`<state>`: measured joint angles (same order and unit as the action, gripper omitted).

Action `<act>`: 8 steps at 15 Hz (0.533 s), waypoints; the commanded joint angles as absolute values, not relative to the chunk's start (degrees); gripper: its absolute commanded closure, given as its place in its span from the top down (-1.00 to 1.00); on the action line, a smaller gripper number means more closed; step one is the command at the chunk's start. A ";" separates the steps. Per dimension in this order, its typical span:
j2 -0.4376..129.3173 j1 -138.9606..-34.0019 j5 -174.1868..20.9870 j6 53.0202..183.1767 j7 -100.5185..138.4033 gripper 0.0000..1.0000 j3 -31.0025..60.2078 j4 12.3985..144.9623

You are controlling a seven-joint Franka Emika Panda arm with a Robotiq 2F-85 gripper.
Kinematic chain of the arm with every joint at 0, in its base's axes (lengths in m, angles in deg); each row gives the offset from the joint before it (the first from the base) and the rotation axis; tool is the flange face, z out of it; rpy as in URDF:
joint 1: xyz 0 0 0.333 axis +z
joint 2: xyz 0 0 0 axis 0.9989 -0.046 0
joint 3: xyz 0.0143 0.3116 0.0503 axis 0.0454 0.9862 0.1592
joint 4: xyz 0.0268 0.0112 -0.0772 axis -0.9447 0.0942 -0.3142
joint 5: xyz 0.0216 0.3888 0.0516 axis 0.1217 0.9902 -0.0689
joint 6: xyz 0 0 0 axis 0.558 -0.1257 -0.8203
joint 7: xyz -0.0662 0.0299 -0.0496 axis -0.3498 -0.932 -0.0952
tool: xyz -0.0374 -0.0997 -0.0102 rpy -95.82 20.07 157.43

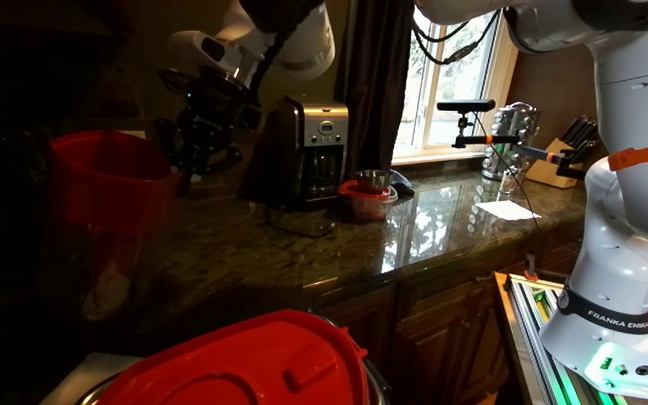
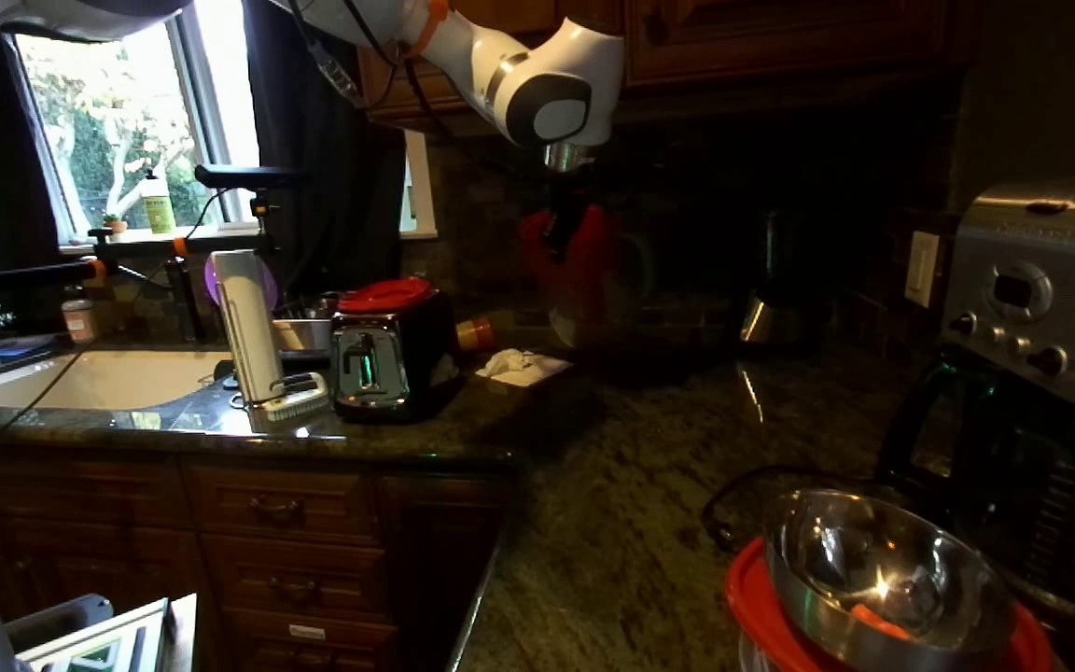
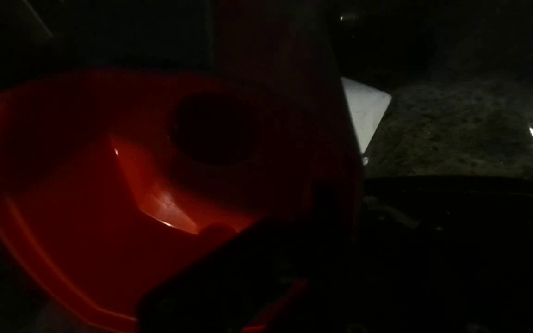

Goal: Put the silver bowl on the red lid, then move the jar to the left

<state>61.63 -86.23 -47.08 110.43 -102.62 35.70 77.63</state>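
Note:
The silver bowl (image 1: 374, 179) sits upright on the red lid (image 1: 349, 188), which tops a small clear container. The bowl (image 2: 883, 579) and lid (image 2: 750, 597) also show in an exterior view at bottom right. The red jar (image 1: 113, 197) stands upright at the dark left; it also shows in an exterior view (image 2: 595, 266). My gripper (image 1: 188, 169) is at the jar's rim. In the wrist view, one finger lies inside the jar (image 3: 77, 226) and one outside, with the wall pinched between. Its lower part is dim; I cannot tell whether it touches the counter.
A coffee maker (image 1: 324, 146) stands beside the bowl, its cord (image 1: 296, 229) on the counter. A toaster (image 2: 379, 364) carries a large red cover (image 2: 386, 295). White paper (image 2: 523, 367) lies near the jar. A dark appliance (image 2: 769, 313) stands at the back wall.

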 commanded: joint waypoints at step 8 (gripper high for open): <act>49.59 -80.24 -52.61 122.97 -103.78 -0.96 38.03 66.37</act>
